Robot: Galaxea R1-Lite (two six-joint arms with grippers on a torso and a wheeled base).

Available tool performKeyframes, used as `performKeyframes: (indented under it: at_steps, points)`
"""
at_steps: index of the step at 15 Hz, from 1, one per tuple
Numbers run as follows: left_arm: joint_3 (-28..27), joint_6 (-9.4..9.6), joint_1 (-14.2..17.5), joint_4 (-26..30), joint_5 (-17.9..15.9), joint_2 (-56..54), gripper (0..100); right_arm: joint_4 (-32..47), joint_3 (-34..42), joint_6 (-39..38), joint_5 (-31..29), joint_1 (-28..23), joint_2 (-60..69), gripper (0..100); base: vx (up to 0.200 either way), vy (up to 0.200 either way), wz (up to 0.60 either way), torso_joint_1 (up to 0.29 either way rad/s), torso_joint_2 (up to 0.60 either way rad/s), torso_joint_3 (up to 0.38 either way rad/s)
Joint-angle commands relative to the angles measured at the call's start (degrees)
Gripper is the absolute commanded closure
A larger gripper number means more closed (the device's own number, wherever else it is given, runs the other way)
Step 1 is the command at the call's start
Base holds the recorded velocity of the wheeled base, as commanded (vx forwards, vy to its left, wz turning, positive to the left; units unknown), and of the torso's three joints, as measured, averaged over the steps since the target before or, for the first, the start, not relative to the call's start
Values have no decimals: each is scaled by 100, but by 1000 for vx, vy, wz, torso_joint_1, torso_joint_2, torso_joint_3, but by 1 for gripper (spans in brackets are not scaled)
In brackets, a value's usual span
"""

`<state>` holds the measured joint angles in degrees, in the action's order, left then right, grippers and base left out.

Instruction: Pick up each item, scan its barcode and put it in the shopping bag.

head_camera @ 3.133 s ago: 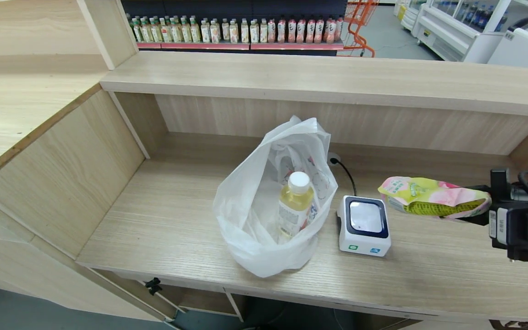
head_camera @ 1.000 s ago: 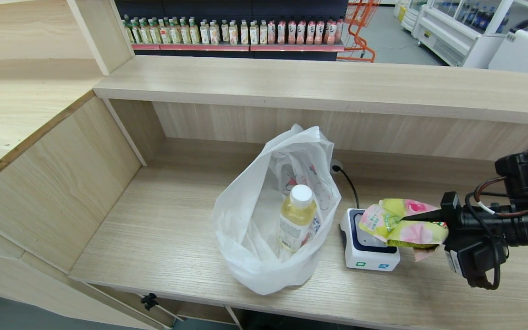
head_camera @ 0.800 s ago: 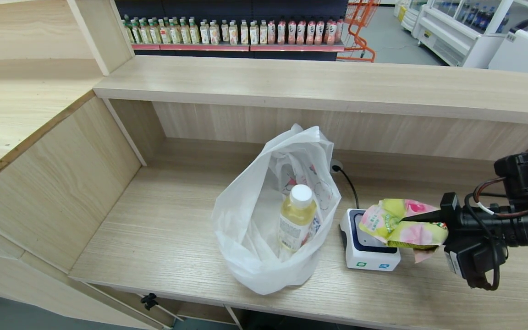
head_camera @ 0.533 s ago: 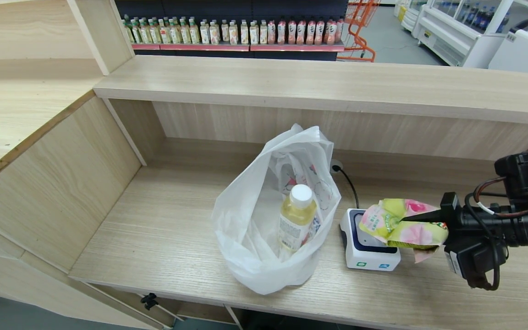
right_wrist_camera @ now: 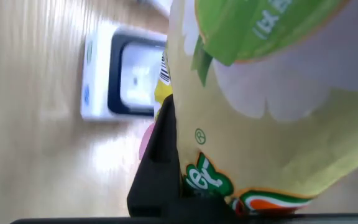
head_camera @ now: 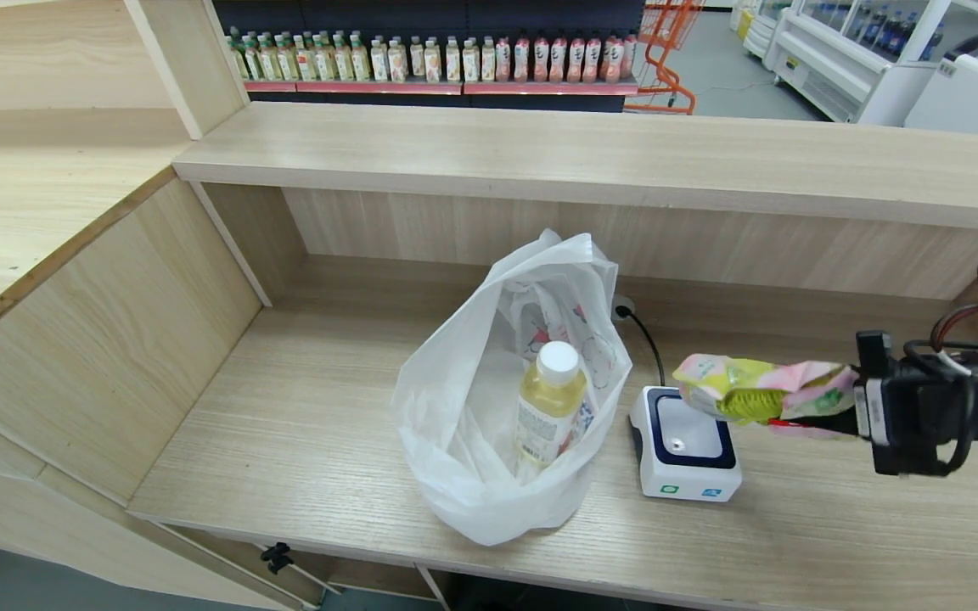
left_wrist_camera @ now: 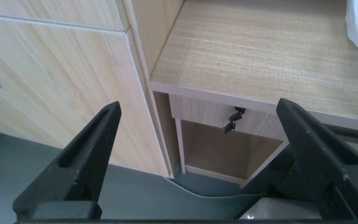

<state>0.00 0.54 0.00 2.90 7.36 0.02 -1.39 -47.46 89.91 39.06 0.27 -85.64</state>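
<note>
Head view: right gripper point(head_camera: 795, 407) level, pouch point(head_camera: 756, 386) near scanner point(head_camera: 686, 443)

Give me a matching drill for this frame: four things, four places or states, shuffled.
Things:
1. snack pouch
2. bottle
3. scanner
4. left claw

Places or states:
A. open, holding nothing
B. inside the shopping bag
C. gripped by the right claw, off the counter
D. sitting on the counter beside the shopping bag

Pairs: 1-C, 2-B, 3-D, 4-A
</note>
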Motion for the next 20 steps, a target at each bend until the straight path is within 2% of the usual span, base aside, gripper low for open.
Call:
performKeyframes:
  at_steps: [1, 3, 5, 6, 14, 16, 20]
  points:
    - [0, -1, -9, 0, 2, 6, 0, -186, -457, -2557, -206, 650, 838, 100, 0, 0, 0, 0, 0, 0]
    - [0, -1, 0, 0, 2, 6, 0, -591, -1046, -5826, -997, 1450, 513, 100, 0, 0, 0, 0, 0, 0]
    - [0, -1, -9, 0, 2, 6, 0, -1197, -1503, -7830, -1506, 1951, -102, 100, 0, 0, 0, 0, 0, 0]
    - [0, -1, 0, 0, 2, 6, 0, -1434, -1653, -8261, -1550, 2047, -454, 100, 0, 0, 0, 0, 0, 0]
    - [0, -1, 0, 0, 2, 6, 0, -2621, -1468, -8217, -1498, 2074, -2141, 100, 0, 0, 0, 0, 0, 0]
    - [0, -1, 0, 0, 2, 6, 0, -2717, -1477, -8200, -1181, 2074, -2282, 100, 0, 0, 0, 0, 0, 0]
    - [0, -1, 0, 0, 2, -2, 0, -2823, -1433, -7813, -1058, 2039, -2545, 100, 0, 0, 0, 0, 0, 0]
